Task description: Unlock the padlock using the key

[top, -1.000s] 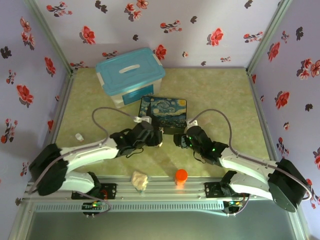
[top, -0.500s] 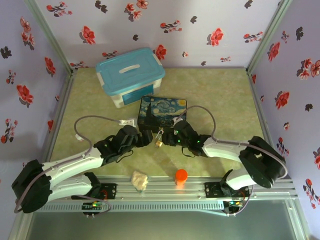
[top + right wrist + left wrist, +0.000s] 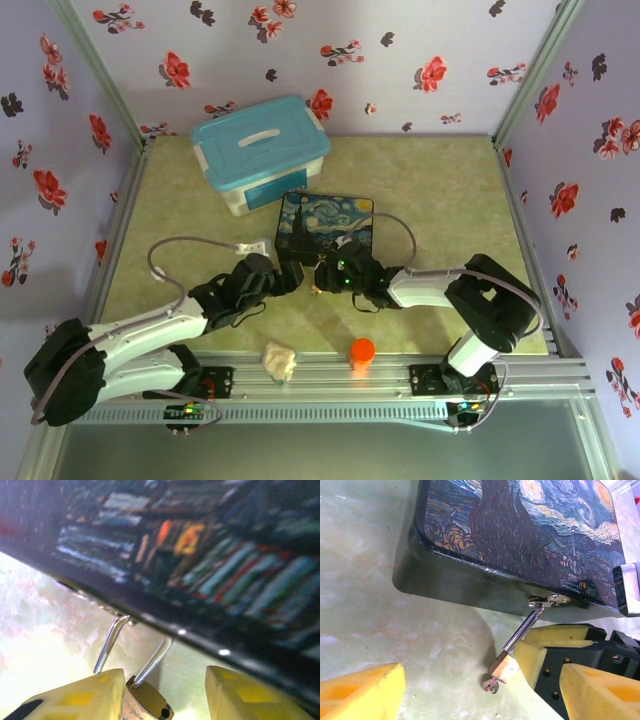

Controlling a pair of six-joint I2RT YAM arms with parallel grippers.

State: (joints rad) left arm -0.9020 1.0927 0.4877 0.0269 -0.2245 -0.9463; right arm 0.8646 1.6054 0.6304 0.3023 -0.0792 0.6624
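Right fingers (image 3: 80, 697) moved in, narrowed astride padlock (image 3: 147, 705), one touching, not yet clamped | left fingers (image 3: 360, 692) spread wide, empty

The enclosure was found closed on three sides. The back wall (image 3: 330, 60), left wall (image 3: 40, 180) and right wall (image 3: 590, 180) were covered in pale lilac paper printed with red and dark flowers. Bare metal corner posts (image 3: 100, 70) were noted where the walls met. The table (image 3: 440, 180) was surfaced in a pale yellow-green marbled sheet, and a soft sheen was observed on it. A ribbed aluminium rail (image 3: 320, 375) was fitted along the near edge. Lighting was judged even and diffuse.
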